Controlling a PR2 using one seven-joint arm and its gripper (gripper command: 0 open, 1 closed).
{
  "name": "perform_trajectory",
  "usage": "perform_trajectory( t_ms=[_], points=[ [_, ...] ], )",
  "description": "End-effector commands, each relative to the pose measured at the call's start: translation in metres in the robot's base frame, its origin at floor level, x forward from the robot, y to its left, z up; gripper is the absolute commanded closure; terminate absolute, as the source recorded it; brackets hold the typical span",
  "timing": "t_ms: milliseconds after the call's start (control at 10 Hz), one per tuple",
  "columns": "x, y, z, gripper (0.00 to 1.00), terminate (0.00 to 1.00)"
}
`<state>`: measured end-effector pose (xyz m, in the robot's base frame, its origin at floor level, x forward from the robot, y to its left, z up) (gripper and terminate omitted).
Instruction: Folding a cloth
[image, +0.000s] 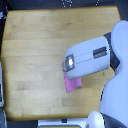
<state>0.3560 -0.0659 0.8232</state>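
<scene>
No readable writing anywhere. The pink cloth (73, 84) lies on the wooden desk (35, 45), half under the arm (90, 57); the pincer's state can't be made out.

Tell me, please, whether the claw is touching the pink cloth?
Cannot tell: in the exterior view the arm's casing covers the claw and overlaps the cloth, hiding any contact.

Plain pink-magenta cloth (73, 84); light brown wooden table (35, 45); white-grey arm (90, 57).
</scene>
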Motion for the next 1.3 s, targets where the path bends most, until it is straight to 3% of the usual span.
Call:
perform_trajectory(
  t_ms=[0,100,1200],
  points=[
    [-0.011,0.020,-0.022,1.00,0.00],
    [-0.010,0.021,-0.022,0.00,0.00],
    [0.008,0.004,-0.019,0.00,0.00]
  ],
)
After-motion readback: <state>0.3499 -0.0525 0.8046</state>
